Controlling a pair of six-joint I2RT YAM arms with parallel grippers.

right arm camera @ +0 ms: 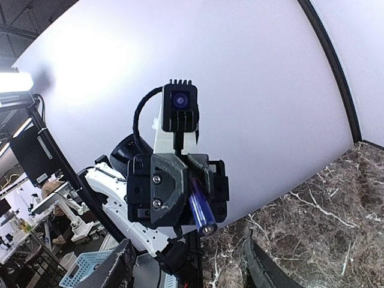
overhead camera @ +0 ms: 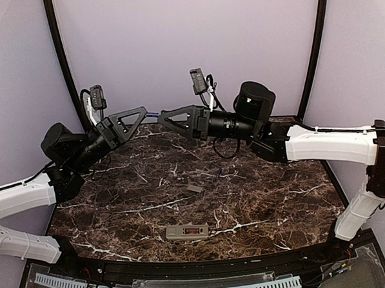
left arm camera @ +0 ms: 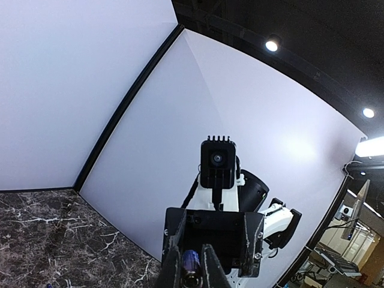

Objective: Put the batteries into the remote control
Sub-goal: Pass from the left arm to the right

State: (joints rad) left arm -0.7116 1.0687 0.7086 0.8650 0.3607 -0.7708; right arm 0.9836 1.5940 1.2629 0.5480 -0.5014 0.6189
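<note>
Blue-purple battery (right arm camera: 201,210) pinched in the closed left claw (overhead camera: 146,113), high above the bench (overhead camera: 279,197), well apart from the remote control (overhead camera: 187,232) lying below; the right claw (overhead camera: 160,117) gapes empty opposite, so a mistimed handover could drop it.

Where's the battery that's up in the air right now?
Top view: the battery sits pinched in the left gripper, high above the far middle of the table, facing the open right gripper.

Left pincer (overhead camera: 144,113) clamped, right pincer (overhead camera: 160,117) parted, both raised tip to tip.
</note>
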